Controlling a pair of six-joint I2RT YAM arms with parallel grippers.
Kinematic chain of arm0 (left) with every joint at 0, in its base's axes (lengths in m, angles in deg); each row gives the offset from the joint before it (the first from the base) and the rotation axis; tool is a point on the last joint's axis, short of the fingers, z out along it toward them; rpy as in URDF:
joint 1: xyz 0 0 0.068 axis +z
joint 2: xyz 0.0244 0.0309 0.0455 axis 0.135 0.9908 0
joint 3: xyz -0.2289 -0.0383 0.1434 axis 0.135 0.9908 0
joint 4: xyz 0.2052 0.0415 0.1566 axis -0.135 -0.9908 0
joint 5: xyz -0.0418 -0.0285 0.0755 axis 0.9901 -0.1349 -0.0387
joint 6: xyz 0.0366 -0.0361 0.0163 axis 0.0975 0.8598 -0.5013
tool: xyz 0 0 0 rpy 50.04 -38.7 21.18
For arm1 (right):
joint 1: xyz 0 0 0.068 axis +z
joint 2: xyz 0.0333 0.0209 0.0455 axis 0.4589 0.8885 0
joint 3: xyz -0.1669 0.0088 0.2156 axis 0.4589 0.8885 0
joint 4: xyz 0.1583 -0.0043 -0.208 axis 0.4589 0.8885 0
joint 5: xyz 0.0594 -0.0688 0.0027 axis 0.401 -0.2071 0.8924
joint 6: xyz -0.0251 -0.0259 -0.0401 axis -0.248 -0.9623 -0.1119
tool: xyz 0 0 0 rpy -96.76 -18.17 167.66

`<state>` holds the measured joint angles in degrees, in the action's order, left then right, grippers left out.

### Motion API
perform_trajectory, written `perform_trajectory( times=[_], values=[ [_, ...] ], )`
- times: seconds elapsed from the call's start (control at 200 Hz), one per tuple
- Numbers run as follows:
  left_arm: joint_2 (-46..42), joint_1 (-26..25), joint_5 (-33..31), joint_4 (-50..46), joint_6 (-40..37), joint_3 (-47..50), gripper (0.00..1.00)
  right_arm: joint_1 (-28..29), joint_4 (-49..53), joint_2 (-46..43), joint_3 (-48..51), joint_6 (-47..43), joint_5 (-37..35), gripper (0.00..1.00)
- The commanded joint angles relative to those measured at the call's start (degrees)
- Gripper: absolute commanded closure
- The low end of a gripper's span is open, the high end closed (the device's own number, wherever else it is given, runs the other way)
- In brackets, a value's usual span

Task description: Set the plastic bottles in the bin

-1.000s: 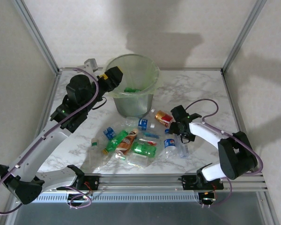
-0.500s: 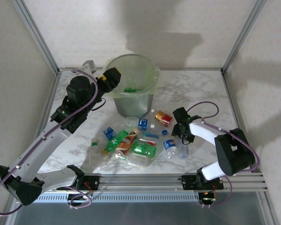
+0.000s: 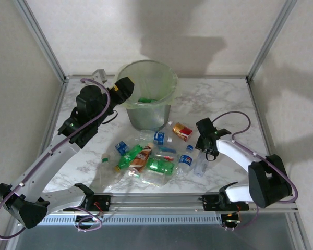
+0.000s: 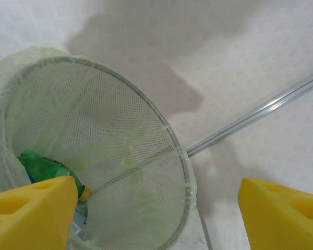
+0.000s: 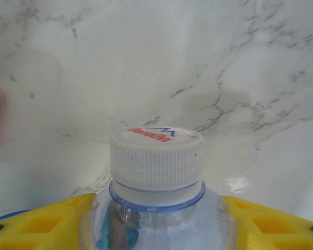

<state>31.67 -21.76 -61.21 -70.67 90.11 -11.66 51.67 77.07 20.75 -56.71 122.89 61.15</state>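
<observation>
Plastic bottles: one pick under way, most still to clear. Right pincer (image 5: 156, 229) has drawn in from wide open a second ago. Its yellow pads (image 5: 36, 226) now sit against both sides of the shoulder of a small clear plastic bottle (image 5: 156, 213) with a white ribbed screw cap (image 5: 156, 156). I read this as a grip just made, perhaps not yet firm. Cap top carries red lettering under a small blue peak mark; it looks like "Ganten", reading uncertain. The held bottle lies low on the white marbled worktop (image 3: 224, 99), at the right edge of the loose heap of plastic bottles (image 3: 146, 159) in front of the bin. Their blue, red, orange and green labels are too small to read from above. Left pincer (image 4: 161, 219) has barely shifted over the same second: it hangs over the near-left rim of the round translucent pale-green bin (image 4: 169, 135), jaws wide apart, nothing between them. One green plastic bottle (image 4: 47, 169) already lies inside. Judgement: next comes a lift and carry to the bin. The thin clear wall may buckle or slip under the pads.
</observation>
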Motion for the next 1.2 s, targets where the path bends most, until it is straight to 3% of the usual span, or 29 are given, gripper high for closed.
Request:
perform_trajectory(
  times=[0.0,0.27,0.561,0.851,1.196],
  values=[
    [-0.61,0.6,-1.08,1.35,0.87,0.79,0.2,-0.34,3.59,-2.54,-2.37,0.42,-1.98,0.43],
    [-1.19,1.04,-1.51,1.08,1.23,1.33,0.2,-0.34,7.41,-7.92,-7.95,0.67,-1.78,0.46],
    [-1.74,1.74,-1.58,1.08,1.57,1.54,0.2,-0.35,10.97,-12.4,-27.95,-2.66,-0.33,0.46],
    [-2.13,1.91,-2.01,0.61,1.99,1.6,0.2,-0.2,0.61,-4.78,-46.07,-3.89,7.65,0.48],
    [-3.09,2.18,-3.89,-1.46,2.78,2.65,0.21,2.12,-13.34,10.16,-59.38,-1.34,15.17,0.48]
  ],
)
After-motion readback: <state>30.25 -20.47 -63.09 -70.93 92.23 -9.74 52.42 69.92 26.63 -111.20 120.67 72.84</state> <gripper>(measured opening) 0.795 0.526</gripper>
